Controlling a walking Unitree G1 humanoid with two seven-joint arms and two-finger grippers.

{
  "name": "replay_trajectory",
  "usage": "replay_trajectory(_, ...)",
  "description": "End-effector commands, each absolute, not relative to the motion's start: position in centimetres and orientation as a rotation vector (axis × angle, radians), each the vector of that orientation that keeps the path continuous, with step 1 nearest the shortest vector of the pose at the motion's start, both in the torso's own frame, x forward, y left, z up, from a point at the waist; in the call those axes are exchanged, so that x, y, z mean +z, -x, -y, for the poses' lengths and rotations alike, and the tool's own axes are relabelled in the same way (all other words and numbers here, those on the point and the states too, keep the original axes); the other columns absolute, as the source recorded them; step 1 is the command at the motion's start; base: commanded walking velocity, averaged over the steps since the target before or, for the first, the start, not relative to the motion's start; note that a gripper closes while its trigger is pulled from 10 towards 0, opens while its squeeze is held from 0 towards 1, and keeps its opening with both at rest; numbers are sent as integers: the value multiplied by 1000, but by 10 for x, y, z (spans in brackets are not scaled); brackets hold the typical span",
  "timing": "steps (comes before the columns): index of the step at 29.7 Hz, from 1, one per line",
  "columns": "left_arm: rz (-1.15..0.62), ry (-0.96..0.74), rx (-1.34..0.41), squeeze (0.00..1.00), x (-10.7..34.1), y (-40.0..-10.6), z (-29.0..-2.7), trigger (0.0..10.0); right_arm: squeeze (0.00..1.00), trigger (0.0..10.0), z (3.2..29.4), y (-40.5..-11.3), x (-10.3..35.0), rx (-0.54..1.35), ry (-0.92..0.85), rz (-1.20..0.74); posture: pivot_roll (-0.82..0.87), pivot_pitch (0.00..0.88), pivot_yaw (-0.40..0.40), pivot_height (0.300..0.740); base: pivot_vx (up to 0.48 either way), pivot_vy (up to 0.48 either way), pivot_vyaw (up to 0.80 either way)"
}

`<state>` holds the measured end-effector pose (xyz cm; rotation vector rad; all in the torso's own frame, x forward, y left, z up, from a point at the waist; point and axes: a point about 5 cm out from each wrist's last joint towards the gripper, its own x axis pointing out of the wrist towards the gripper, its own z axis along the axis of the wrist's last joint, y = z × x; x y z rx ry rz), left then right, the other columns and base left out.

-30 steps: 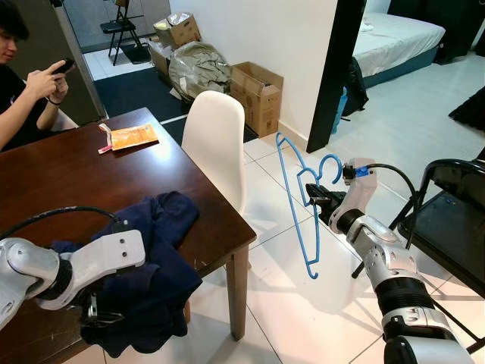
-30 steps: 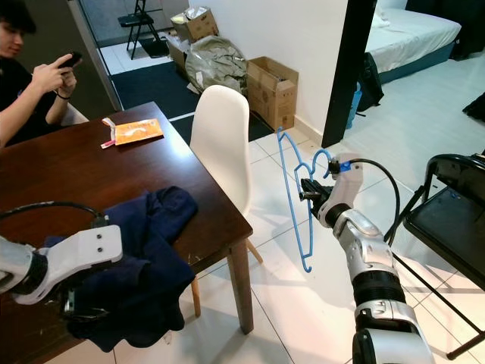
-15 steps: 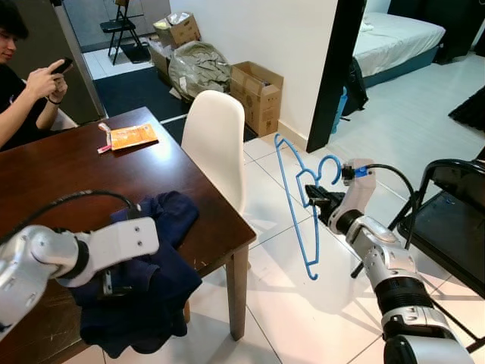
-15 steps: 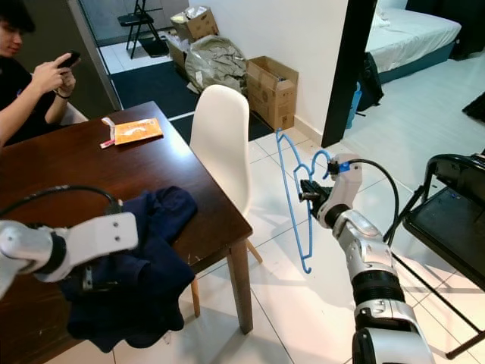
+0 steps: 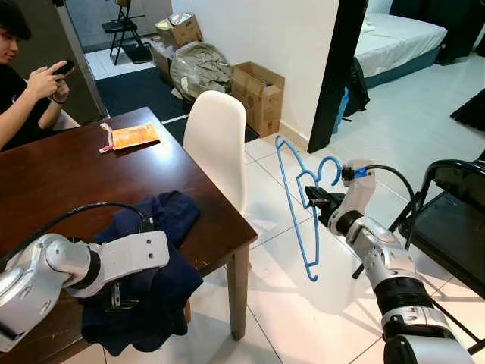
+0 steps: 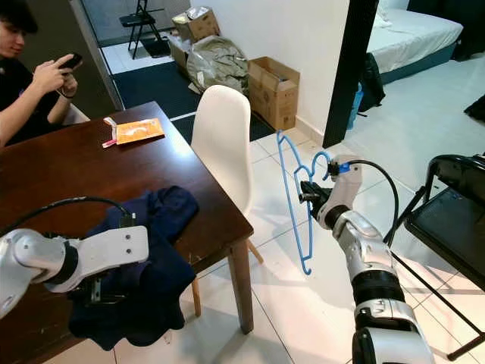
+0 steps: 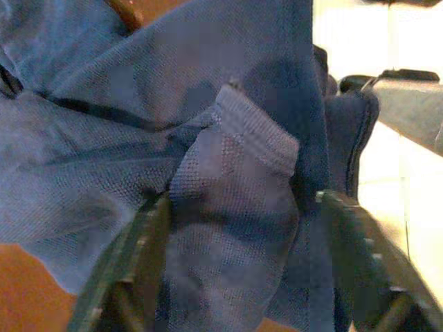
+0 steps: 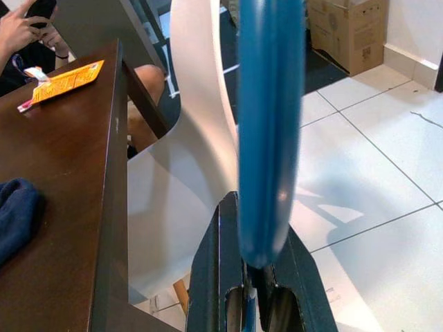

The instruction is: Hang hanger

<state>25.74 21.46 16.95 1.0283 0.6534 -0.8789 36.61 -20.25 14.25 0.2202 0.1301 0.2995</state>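
I hold the right end effector (image 5: 317, 202) clamped on the blue hanger (image 5: 297, 199), beside the white chair (image 5: 216, 144), clear for hanging. The left end effector (image 7: 235, 263) is spread wide over the navy garment (image 5: 148, 265) on the surface (image 5: 68, 174).

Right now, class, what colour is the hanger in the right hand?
Blue: the hanger, held in the right hand, shows best in the left eye view.

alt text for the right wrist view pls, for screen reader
Right gripper shut on a blue hanger, seen edge-on and rising from between its black fingers. Behind it are a white chair, a dark wooden table with an orange packet, and tiled floor.
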Motion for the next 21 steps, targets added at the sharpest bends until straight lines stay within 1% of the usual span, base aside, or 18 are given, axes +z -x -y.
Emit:
replay_trajectory(1,-679,-1051,-854,0,165,-259,-220,0,0,10000,200,-368,145,305,-223,-127,18,90,33,740,0,0,0)
replay_trajectory(2,-669,-1080,-841,0,165,-261,-221,0,0,10000,200,-368,145,305,-223,-126,18,90,33,740,0,0,0)
replay_trajectory(3,-671,-1079,-838,0,165,-262,-222,1059,0,10000,200,-368,145,304,-224,-126,18,90,34,740,0,0,0)
replay_trajectory(4,-678,-1076,-842,0,164,-262,-222,0,0,10000,200,-368,145,304,-224,-126,17,90,35,740,0,0,0)
replay_trajectory(21,-699,-1067,-841,0,160,-261,-222,0,0,10000,201,-368,145,304,-220,-126,16,88,31,740,0,0,0)
